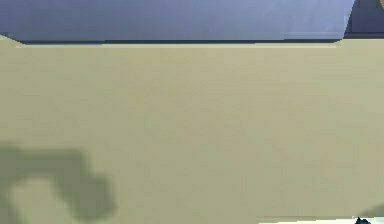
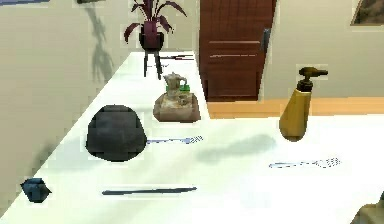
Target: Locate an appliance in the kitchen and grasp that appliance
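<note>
Scanning bench (image 2: 250,185); likely appliance, kettle-like thing (image 2: 177,85), is sitting just beyond dark dome (image 2: 115,133), toward arm side view's left; cannot tell jaws' state.

The counter (image 2: 240,130) carries a dark dome (image 2: 115,132), 2 forks (image 2: 175,141), a knife (image 2: 150,190), a yellow spray bottle (image 2: 297,105) and a small blue cup (image 2: 35,188). A potted plant (image 2: 152,25) stands at its far end, with a brown door (image 2: 237,50) behind.

A long pale table (image 2: 240,172) runs toward a brown panelled door (image 2: 236,45) between cream walls (image 2: 40,60).
</note>
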### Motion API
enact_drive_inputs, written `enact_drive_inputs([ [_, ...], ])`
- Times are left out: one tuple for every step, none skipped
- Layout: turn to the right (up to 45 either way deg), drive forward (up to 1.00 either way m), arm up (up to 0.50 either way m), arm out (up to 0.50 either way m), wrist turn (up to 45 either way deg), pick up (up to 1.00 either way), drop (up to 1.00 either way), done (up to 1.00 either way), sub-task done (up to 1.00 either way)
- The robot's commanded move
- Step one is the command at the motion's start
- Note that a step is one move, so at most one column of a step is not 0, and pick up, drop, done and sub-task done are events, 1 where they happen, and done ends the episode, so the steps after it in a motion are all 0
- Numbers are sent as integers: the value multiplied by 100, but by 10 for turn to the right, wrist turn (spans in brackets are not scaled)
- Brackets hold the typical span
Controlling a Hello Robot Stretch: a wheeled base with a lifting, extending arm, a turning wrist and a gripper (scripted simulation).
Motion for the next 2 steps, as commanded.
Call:
enact_drive_inputs([
  [0,0,38,0,0,0,0,0,0],
  [0,0,0,46,0,0,0,0,0],
])
